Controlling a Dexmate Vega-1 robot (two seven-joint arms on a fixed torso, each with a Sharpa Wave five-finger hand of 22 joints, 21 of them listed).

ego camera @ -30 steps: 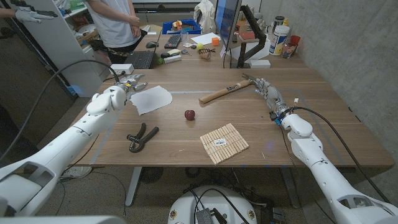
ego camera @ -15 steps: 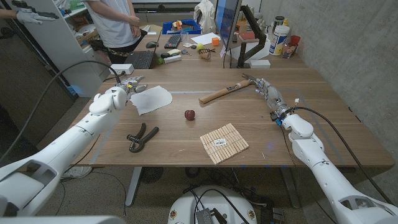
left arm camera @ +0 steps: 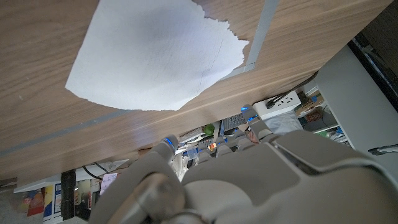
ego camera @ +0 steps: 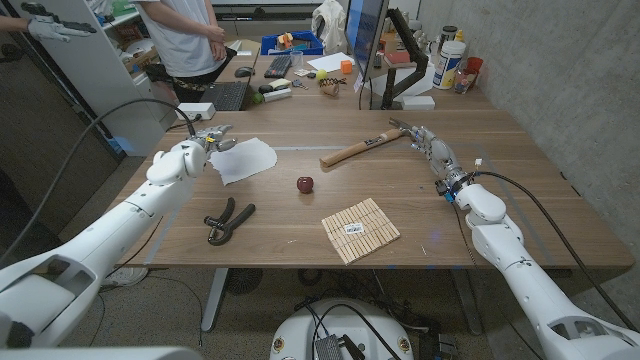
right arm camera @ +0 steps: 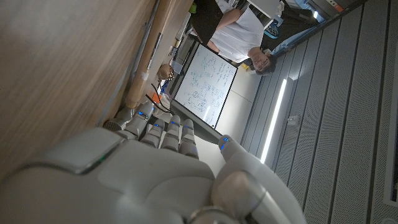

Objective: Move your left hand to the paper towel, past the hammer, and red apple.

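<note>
The left robot hand (ego camera: pixel 205 140) is seen at upper left of the head view, fingers apart and empty, just beside the paper towel (ego camera: pixel 243 159). The final approach is judged underway; a short reach over the sheet is called for. The right robot hand (ego camera: pixel 432 152) is held open by the hammer (ego camera: pixel 362 146); the red apple (ego camera: pixel 305 184) sits mid-worktop.

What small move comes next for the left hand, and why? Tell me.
Probably ease the left hand a little further right and down onto the paper towel: it hovers at the towel's left edge, holding nothing, with the red apple and hammer further right.
</note>
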